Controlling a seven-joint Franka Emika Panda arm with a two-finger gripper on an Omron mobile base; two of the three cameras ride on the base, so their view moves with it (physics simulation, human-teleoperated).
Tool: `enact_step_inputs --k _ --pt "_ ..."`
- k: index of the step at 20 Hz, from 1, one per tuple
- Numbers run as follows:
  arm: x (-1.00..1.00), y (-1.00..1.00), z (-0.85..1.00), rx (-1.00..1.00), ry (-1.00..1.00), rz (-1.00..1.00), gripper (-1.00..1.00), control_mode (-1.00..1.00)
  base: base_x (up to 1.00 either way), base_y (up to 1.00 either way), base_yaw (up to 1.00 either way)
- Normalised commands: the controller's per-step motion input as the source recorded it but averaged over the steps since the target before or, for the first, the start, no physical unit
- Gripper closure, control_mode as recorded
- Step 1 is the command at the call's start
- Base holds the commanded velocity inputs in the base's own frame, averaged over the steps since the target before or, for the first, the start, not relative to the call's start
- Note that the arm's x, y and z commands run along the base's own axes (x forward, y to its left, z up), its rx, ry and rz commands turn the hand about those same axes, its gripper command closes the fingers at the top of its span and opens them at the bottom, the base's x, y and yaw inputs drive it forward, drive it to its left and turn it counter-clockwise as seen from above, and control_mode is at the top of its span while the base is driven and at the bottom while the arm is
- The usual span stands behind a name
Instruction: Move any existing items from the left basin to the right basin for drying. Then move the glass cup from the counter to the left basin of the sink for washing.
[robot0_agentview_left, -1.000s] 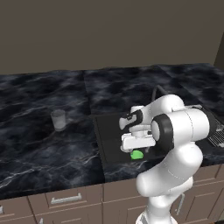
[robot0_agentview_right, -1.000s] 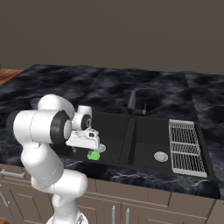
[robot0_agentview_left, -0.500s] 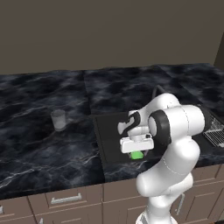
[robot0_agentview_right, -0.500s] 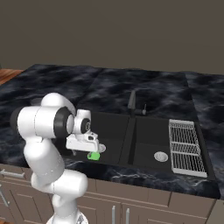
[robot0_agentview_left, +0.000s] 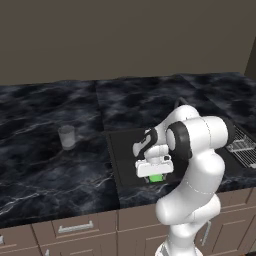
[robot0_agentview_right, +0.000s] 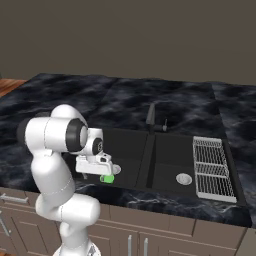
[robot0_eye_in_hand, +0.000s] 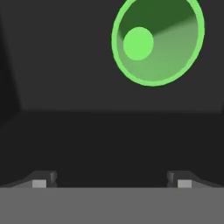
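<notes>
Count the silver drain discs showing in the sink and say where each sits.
2. One drain lies on the floor of the right basin, next to the wire rack. The other is partly visible in the left basin, beside the green item under the tool.

Dim, even rendered light, soft faint shadows, mild sheen on the counter (robot0_agentview_left: 50, 170), slightly coarse, no blur.

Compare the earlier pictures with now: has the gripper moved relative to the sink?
Yes. The gripper has come down toward the left basin, closer to the green item.
</notes>
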Motion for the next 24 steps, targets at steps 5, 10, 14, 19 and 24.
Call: enact_step_inputs --k 5,10,14,19,24 --pt "0.08 0.0 -0.14 0.0 0.0 0.0 -1.0 -1.0 0.0 0.0 0.0" --pt "0.15 0.0 -0.1 0.0 0.0 0.0 -1.0 -1.0 0.0 0.0 0.0" --pt "0.19 0.0 -0.04 0.0 0.0 0.0 -1.0 -1.0 0.0 0.0 0.0" --pt "0.17 0.0 -0.06 0.0 0.0 0.0 -1.0 -1.0 0.0 0.0 0.0" --pt "0.14 0.0 -0.17 0.0 0.0 0.0 -1.0 -1.0 0.0 0.0 0.0"
